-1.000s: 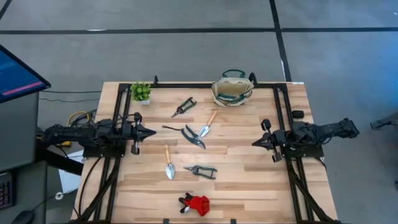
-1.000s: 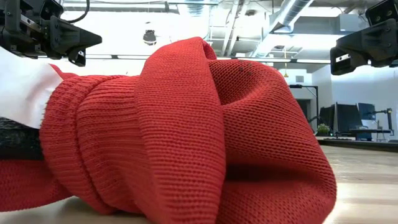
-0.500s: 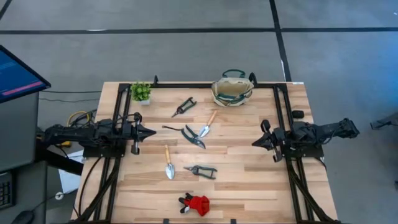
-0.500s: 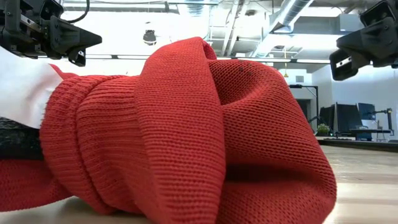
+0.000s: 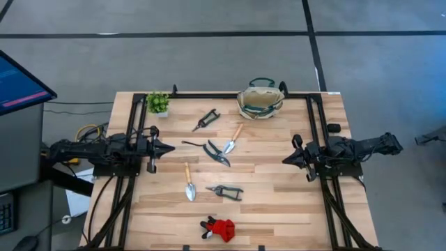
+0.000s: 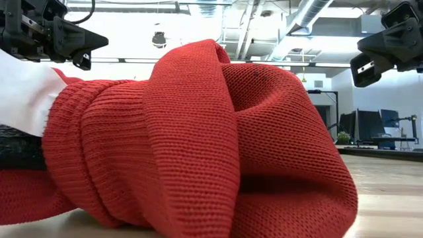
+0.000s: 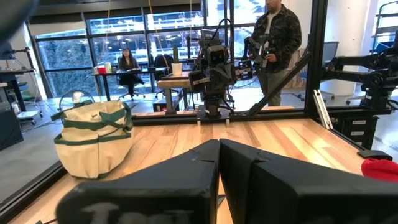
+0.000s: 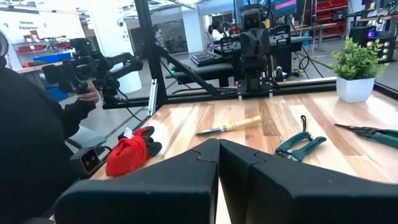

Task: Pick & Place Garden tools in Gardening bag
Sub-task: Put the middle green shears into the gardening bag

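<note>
The beige gardening bag (image 5: 260,101) with green trim stands upright at the table's far edge, right of centre; the left wrist view shows it too (image 7: 93,140). Garden tools lie flat mid-table: a pruner (image 5: 206,119), a wooden-handled trowel (image 5: 233,138), shears (image 5: 217,153) with a thin black strap (image 5: 194,143), a second trowel (image 5: 189,183) and pruners (image 5: 225,190). The red-and-black bundle (image 5: 221,228) lies by the near edge and fills the low view (image 6: 198,145). My left gripper (image 5: 169,148) is shut, raised at the table's left. My right gripper (image 5: 286,160) is shut, raised at the right. Both point inward at the tools.
A small potted plant (image 5: 157,102) stands at the far left corner. Black frame rails (image 5: 132,174) run along the table's left and right sides. A person (image 7: 277,37) stands beyond the table, and another person's sleeve and hand (image 8: 81,99) show beside it.
My right gripper has rolled a little about the line it points along, staying where it was and still shut. The tools and the bag have not moved.
</note>
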